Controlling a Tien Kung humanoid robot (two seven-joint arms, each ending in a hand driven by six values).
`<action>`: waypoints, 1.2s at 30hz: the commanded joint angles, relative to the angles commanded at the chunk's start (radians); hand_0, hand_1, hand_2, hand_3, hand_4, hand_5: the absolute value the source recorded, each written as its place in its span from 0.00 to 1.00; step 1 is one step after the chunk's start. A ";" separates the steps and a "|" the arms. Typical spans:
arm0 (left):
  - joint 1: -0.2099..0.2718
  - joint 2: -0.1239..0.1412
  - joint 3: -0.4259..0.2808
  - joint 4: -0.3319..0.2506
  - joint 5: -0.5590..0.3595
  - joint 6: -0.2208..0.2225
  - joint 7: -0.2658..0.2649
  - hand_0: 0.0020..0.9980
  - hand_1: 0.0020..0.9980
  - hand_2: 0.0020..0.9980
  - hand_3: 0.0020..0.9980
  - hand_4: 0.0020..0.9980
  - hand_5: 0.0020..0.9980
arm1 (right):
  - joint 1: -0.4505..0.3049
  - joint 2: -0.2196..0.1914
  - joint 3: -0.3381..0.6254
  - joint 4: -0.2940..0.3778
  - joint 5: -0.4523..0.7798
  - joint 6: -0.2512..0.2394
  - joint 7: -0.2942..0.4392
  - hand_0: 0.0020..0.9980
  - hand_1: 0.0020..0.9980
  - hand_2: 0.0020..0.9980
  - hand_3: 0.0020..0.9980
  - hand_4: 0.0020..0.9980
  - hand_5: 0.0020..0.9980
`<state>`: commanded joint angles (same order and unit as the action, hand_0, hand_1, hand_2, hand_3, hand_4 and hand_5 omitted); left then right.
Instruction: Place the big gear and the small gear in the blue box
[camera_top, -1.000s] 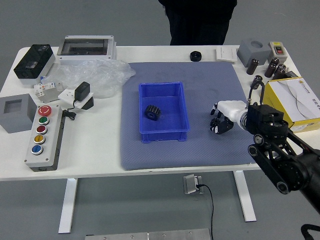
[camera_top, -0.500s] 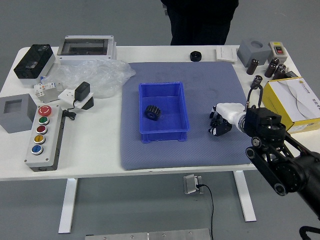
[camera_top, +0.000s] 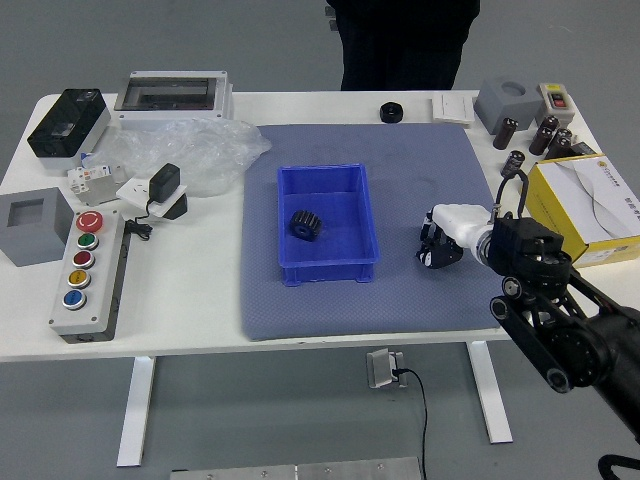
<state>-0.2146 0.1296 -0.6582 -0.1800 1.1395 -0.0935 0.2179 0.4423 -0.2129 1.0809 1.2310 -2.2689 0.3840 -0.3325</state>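
Observation:
My right hand (camera_top: 440, 238), with a white back, hangs low over the blue-grey mat to the right of the blue box (camera_top: 328, 271). Whether it holds anything is hidden from this angle. A black toothed gear (camera_top: 305, 225) lies inside the box, toward its left side. No second gear can be made out with certainty; one could be hidden beneath the hand. The left arm is out of view.
A black round object (camera_top: 391, 112) sits at the mat's far edge. The button panel (camera_top: 90, 270) and plastic bag (camera_top: 190, 155) are left, an open yellow box (camera_top: 585, 205) right. A person in dark clothes (camera_top: 400, 40) stands at the far side.
My right hand has shifted slightly left toward the blue box, mostly in the earlier half second. The gear in the box has not moved.

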 joint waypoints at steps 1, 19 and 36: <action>0.000 0.000 0.000 0.000 0.000 0.000 0.000 0.78 0.75 0.74 0.69 0.58 0.23 | 0.000 0.000 0.000 -0.001 0.000 -0.001 0.000 0.59 0.48 0.48 0.58 0.57 0.27; -0.001 0.001 -0.001 0.000 -0.001 0.001 -0.001 0.78 0.75 0.74 0.69 0.58 0.23 | 0.001 -0.005 0.009 0.000 0.000 -0.018 0.001 0.57 0.46 0.46 0.55 0.49 0.25; -0.001 0.008 -0.007 0.000 0.000 0.002 0.001 0.78 0.75 0.74 0.69 0.57 0.23 | 0.088 -0.050 0.040 0.151 0.000 0.004 -0.007 0.57 0.45 0.45 0.54 0.46 0.25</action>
<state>-0.2159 0.1373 -0.6652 -0.1800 1.1390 -0.0919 0.2185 0.5299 -0.2628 1.1204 1.3821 -2.2689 0.3875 -0.3393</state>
